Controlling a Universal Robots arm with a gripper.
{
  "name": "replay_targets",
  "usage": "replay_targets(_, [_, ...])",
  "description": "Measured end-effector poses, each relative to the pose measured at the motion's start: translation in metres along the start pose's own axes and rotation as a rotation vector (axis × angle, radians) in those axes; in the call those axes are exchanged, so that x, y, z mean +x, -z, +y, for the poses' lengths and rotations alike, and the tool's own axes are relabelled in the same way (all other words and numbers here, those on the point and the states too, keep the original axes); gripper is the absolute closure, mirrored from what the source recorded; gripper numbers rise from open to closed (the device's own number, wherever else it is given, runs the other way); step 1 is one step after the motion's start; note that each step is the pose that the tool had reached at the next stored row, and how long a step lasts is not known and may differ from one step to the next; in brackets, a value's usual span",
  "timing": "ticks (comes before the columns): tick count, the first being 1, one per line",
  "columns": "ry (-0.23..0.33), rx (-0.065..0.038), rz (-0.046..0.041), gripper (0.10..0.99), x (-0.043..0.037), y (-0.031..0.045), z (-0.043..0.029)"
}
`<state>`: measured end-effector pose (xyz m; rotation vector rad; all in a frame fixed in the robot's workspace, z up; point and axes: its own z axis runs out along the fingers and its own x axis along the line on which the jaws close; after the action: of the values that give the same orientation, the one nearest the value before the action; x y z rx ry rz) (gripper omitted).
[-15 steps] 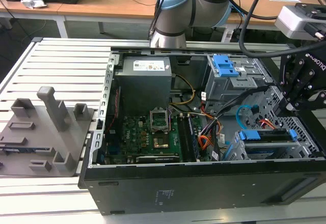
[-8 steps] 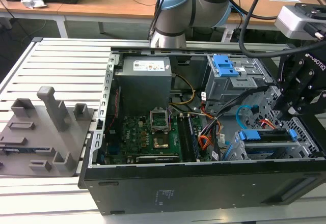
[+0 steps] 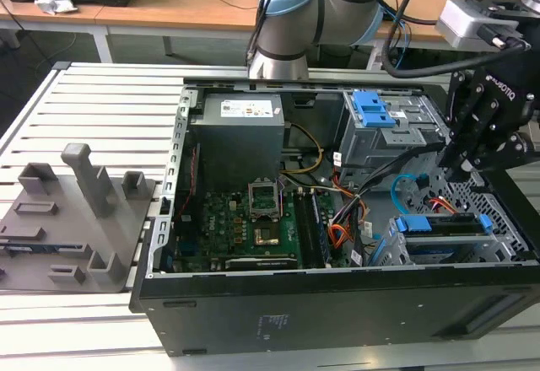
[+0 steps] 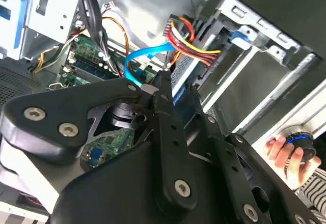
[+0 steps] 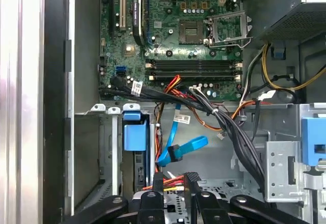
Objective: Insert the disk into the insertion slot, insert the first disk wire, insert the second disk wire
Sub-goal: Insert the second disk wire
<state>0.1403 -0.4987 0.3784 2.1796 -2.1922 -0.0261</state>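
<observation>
A slatted desk (image 3: 101,110) carries an open black computer case (image 3: 337,303), lying on its side with its inside exposed. Behind it stands the robot arm (image 3: 287,17). On the desk, at the exterior view's left of the case, lies a grey moulded fixture (image 3: 76,211).

Inside the case are the grey power supply (image 3: 240,135), the green motherboard (image 3: 228,228) and, towards the exterior view's right, the taller grey cage (image 3: 380,139) with a blue latch (image 3: 371,108).

Nearer the case's front wall sits the insertion slot (image 3: 390,251). The disk (image 3: 447,229) lies in it, its blue caddy showing along the top edge.

The pincer (image 3: 460,169) hangs above the disk, over the gap between the two cages. It is released: in the first wrist view its fingers (image 5: 158,180) stand apart, with coloured wires showing through the gap.

The second disk wire (image 3: 403,184) curls in a loop between the tall cage and the slot, just beside the fingertips. I cannot tell whether its plug is seated. An orange-red-yellow wire bundle (image 4: 186,38) runs close by.

In the second wrist view, a person's hand (image 4: 280,150) closes around a round black and blue knob (image 4: 298,140).
</observation>
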Motion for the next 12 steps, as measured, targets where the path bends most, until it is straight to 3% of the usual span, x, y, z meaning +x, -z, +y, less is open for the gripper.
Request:
replay_targets(2, [0.008, 0.000, 0.0003, 0.784, -0.0018, -0.0083, 0.0129])
replay_targets(4, [0.017, 0.000, 0.0007, 0.784, -0.0019, -0.0133, 0.0192])
replay_targets(8, [0.059, 0.001, 0.0077, 0.784, -0.0020, -0.0160, 0.0209])
replay_targets(12, [0.061, 0.001, 0.0086, 0.796, -0.0020, -0.0161, 0.0210])
